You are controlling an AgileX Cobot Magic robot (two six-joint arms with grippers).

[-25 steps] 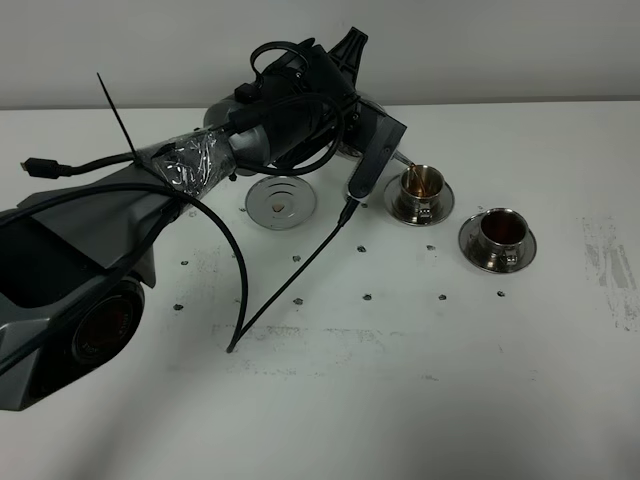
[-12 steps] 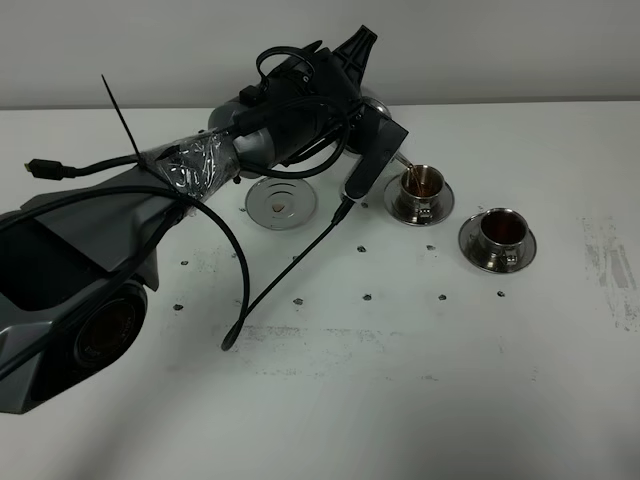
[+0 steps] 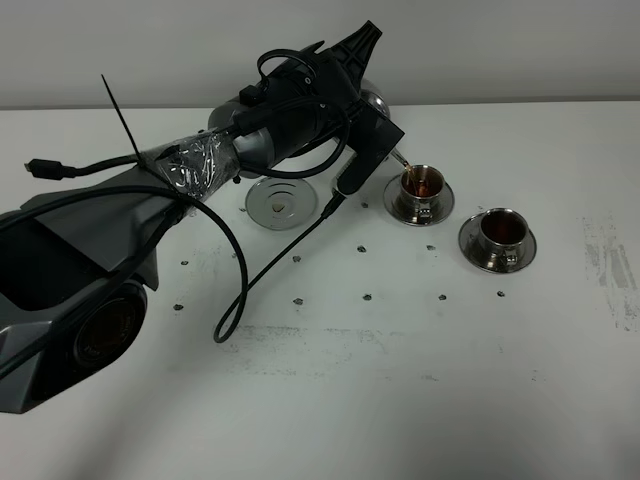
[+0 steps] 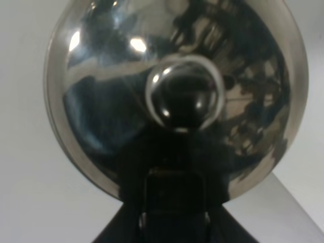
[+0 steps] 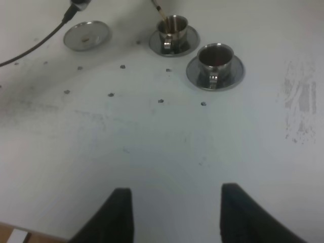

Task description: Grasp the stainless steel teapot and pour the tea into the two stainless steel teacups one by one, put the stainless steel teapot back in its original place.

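My left gripper is shut on the stainless steel teapot and holds it tilted above the table. The arm hides most of the pot. Its thin spout points down into the left teacup, where a thin stream of tea runs in. In the left wrist view the pot's lid and knob fill the picture. The second teacup stands to the right on its saucer and holds dark tea. The round coaster lies bare, left of the cups. My right gripper is open and empty, well short of the cups.
A black cable hangs from the left arm and loops over the table in front of the coaster. The table's back edge meets a wall just behind the cups. Small dark marks dot the white tabletop.
The left gripper has lifted slightly with the teapot and the spout keeps pouring into the left cup. The hanging cable has swung leftward. The cups and coaster have not moved.
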